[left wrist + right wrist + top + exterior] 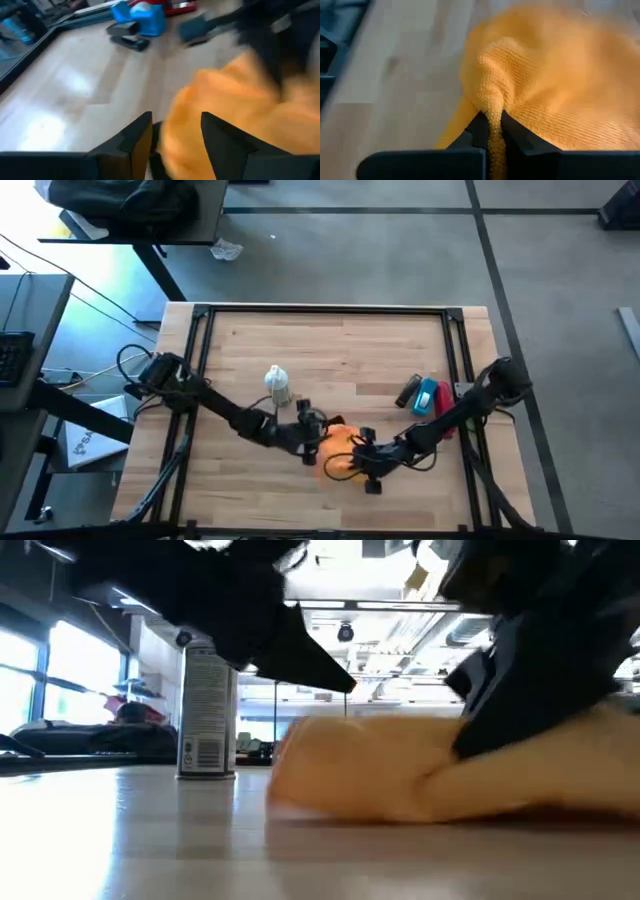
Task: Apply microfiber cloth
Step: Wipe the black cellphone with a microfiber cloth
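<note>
1. Right gripper: clenched on a pinched fold of the microfiber cloth, fabric bunched up between the two dark fingers; low over the front-middle of the table, arm reaching in from 3 o'clock.
2. Left gripper: fingers spread apart, held above the microfiber cloth with no fabric in the gap; not seen to clamp it. Arm reaching in from 9 o'clock, above the cloth on the side opposite the right gripper.
3. Microfiber cloth: bright orange, crumpled in a low mound on the wood near the table's front edge, at 6 o'clock from table centre, between the two grippers; seen in the low view as a soft heap resting on the tabletop.
4. Spray can: upright, at 10 o'clock from the cloth, apart from it; standing on the table in the low view.
5. Blue and red objects with a dark item beside them: farther off at 2 o'clock from the cloth, near the right table rail; too blurred to name.
6. Beyond the table: grey floor and a dark desk at 11 o'clock.
</note>
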Action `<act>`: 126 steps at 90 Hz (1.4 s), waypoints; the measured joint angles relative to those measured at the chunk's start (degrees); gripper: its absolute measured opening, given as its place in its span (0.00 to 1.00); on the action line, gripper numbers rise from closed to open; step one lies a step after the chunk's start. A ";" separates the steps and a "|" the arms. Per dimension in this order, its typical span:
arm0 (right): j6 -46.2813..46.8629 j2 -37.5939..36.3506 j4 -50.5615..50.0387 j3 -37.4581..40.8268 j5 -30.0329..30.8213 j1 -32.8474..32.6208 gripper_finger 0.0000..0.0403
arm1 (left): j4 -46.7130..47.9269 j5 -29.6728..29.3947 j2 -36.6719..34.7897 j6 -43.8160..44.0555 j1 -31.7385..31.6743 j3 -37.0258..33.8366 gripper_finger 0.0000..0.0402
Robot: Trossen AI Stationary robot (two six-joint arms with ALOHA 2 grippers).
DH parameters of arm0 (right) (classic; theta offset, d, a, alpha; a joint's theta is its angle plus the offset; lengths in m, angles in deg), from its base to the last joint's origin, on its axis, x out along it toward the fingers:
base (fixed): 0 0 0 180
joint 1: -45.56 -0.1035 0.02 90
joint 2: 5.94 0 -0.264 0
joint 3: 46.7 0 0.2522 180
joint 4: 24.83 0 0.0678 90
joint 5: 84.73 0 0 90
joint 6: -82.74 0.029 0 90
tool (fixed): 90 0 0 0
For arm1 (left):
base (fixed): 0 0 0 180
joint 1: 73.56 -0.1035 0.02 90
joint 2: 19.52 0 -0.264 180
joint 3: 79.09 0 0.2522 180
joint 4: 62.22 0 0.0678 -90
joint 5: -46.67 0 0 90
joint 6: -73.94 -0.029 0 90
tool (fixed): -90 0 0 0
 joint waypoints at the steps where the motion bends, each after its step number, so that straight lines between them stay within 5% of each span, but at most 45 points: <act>1: 0.26 -0.62 -0.86 0.00 0.07 -0.29 0.00 | -0.02 0.31 0.05 0.13 -0.19 0.00 0.37; 25: 8.84 -20.75 -30.55 0.00 13.07 -9.01 0.00 | -4.35 2.78 1.36 -0.78 -2.55 0.00 0.37; 42: 8.01 -28.26 -36.15 0.00 15.63 -10.81 0.00 | -10.41 3.02 6.80 -1.12 -4.09 0.00 0.37; 49: 5.29 -28.28 -33.26 0.00 11.91 -10.46 0.00 | -14.25 3.19 10.11 -0.87 -4.11 0.53 0.37; 64: 1.80 -26.43 -18.57 0.02 -9.75 -7.18 0.00 | -15.01 2.27 14.26 -0.86 -4.07 2.76 0.37; 71: -1.10 -25.50 -13.02 0.00 -15.12 -5.84 0.00 | -14.94 2.07 14.91 -0.84 -4.07 2.99 0.37; 101: -13.19 -16.15 -10.71 0.44 -13.15 3.98 0.00 | -10.03 -1.35 14.86 -0.20 -2.90 3.05 0.37; 126: -21.44 -7.05 -5.52 0.44 -18.20 11.08 0.00 | -6.33 -3.45 14.60 3.54 -1.60 3.06 0.37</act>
